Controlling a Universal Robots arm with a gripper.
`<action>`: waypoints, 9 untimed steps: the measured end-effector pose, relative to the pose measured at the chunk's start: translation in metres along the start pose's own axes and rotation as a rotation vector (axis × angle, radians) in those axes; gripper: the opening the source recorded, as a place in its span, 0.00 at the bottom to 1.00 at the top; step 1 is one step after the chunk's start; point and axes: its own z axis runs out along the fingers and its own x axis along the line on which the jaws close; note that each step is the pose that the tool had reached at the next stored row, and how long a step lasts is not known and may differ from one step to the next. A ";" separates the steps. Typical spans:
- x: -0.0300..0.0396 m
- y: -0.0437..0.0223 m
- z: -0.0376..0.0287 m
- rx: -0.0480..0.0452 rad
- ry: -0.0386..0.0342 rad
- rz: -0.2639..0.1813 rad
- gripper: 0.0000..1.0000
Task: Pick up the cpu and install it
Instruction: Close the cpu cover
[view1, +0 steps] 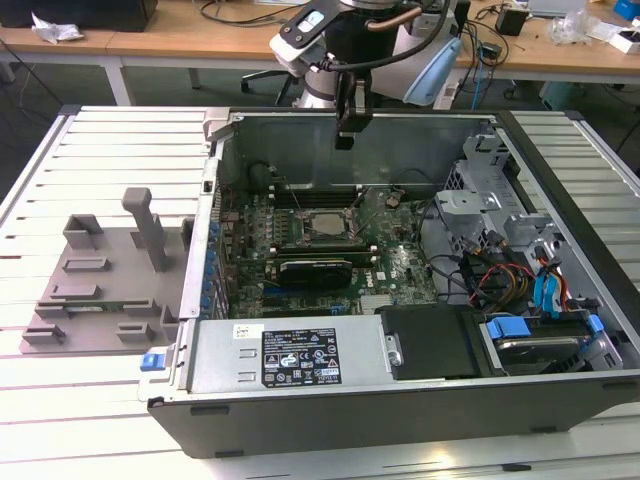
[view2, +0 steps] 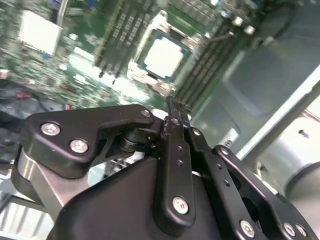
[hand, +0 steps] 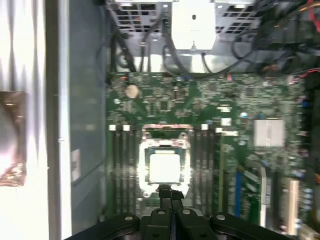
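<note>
Open computer case (view1: 400, 425) with green motherboard (view1: 402, 262) on a slatted table (view1: 90, 425), grey fixture tray (view1: 95, 300) just beside it.

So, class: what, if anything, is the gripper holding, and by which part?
Nothing: the gripper is shut with nothing between its fingers; the cpu lies apart from it in its socket.

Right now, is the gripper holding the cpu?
No, the cpu lies in the motherboard socket, apart from the gripper above it.
</note>
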 end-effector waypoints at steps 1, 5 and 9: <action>-0.0001 0.0004 0.0000 -0.0001 0.0078 0.000 0.11; -0.0002 0.0147 -0.0003 0.0094 0.0022 0.000 0.11; -0.0002 0.0288 0.0009 0.0200 -0.0150 0.001 0.11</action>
